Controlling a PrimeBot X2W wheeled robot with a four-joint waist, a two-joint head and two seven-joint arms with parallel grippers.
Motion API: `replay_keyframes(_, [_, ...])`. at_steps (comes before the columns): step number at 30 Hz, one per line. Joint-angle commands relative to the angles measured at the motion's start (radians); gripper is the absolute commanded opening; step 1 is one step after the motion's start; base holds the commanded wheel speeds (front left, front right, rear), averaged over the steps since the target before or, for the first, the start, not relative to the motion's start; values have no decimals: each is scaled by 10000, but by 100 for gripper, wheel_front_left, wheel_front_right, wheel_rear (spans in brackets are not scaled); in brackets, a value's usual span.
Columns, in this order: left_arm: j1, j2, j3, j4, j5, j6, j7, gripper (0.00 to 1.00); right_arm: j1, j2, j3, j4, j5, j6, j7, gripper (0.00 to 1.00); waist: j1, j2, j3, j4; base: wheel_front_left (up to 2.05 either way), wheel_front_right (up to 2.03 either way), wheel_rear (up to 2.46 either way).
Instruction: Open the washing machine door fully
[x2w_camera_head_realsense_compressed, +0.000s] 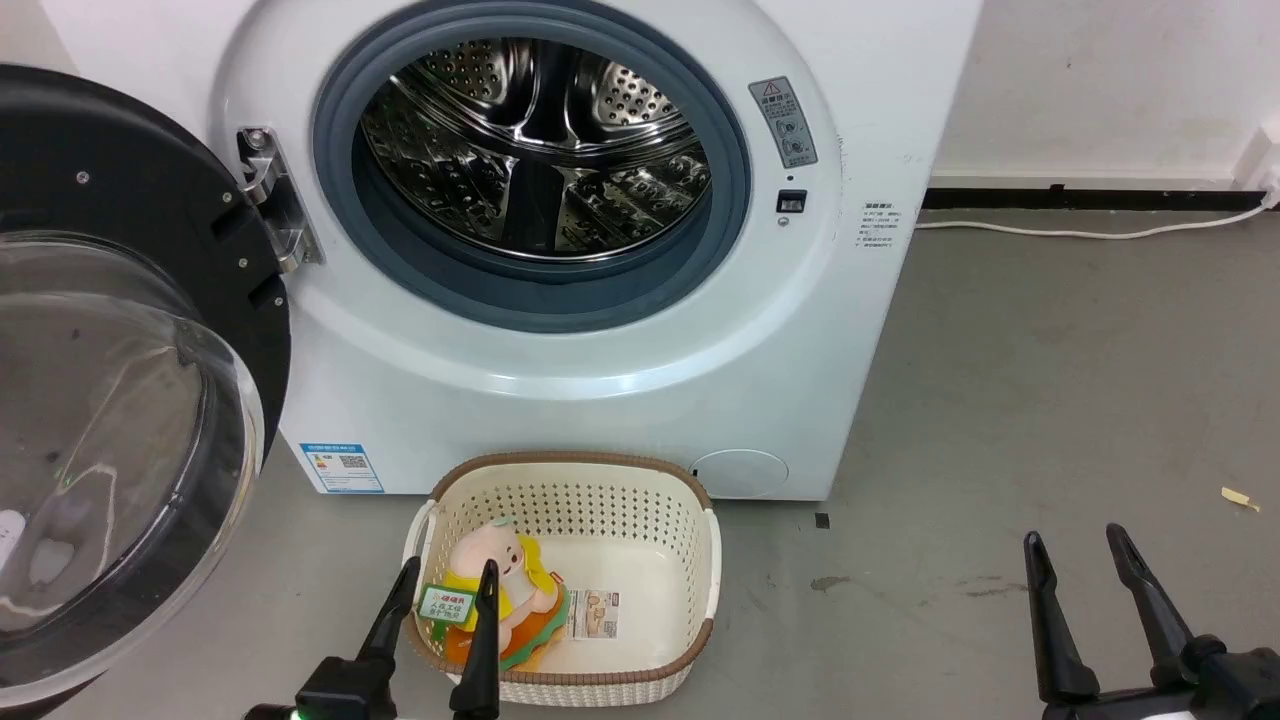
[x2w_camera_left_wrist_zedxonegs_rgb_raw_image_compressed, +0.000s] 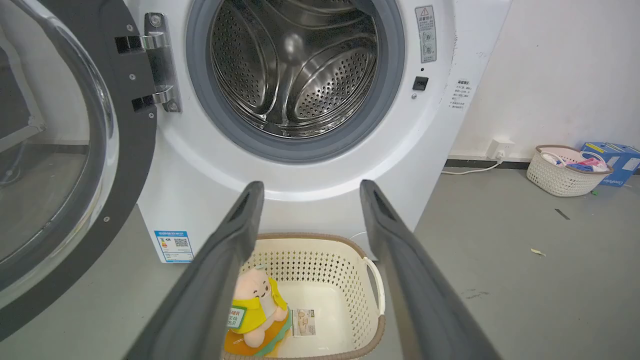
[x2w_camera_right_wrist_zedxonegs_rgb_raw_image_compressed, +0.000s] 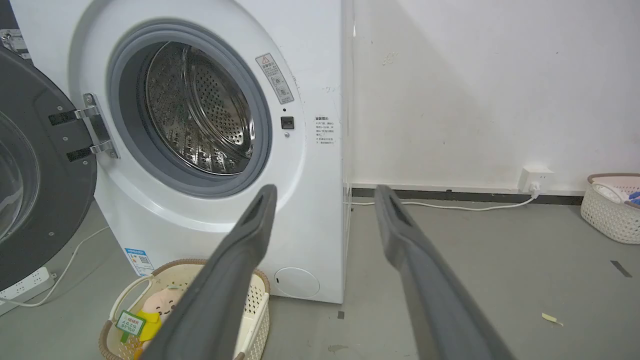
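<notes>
Left gripper (x2w_camera_head_realsense_compressed: 449, 572) and right gripper (x2w_camera_head_realsense_compressed: 1072, 540) are hanging wide open and empty, apart from the washing machine door (x2w_camera_head_realsense_compressed: 120, 150), which is standing swung far out, left of the washing machine (x2w_camera_head_realsense_compressed: 620, 400). Opening is looking finished; the next move is calling only for keeping both arms clear.

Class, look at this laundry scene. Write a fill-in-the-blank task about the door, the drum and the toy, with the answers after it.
1. The washing machine door stands wide ____.
2. Its hinge sits on the washing machine's ____ side in the head view.
3. The steel drum is ____ of laundry.
4. The plush toy lies in the cream ____.
Missing words: open; left; empty; basket.
</notes>
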Motion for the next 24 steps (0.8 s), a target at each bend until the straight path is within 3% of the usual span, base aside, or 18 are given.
replay_keyframes(1, [148,-71,-1,-89,115,65,-54,100,-21,23,-21,33,97,8,-45,100,-1,0,-1,36,0,0,0])
replay_keyframes(24, [202,-350,280,-315,373,1,-54,100,-18,24,137,240,6,8,-45,100,-1,0,-98,449,0,0,0])
